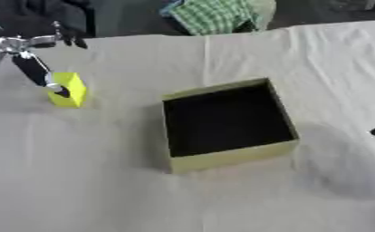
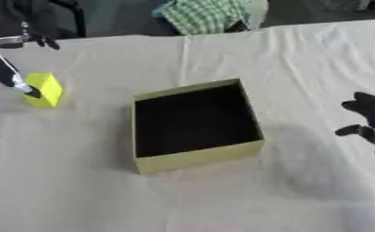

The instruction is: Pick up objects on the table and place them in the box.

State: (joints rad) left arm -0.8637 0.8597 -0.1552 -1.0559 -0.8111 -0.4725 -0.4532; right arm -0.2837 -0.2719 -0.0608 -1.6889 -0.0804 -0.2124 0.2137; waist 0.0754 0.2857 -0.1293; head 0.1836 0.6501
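Left eye view: one yellow block (image 1: 70,89), one box (image 1: 226,156).

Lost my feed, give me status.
Left hand fingers near yellow block. Right hand idle at right edge. Box open, path clear.

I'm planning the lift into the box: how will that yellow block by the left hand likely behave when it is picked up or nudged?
The yellow block has flat faces and sharp edges, so it probably stays stiff and won't roll. It is about as tall as it is wide, so a sideways nudge from the left hand would more likely slide it than tip it. Its plain, smooth-looking faces could be somewhat slippery; weight can't be judged.
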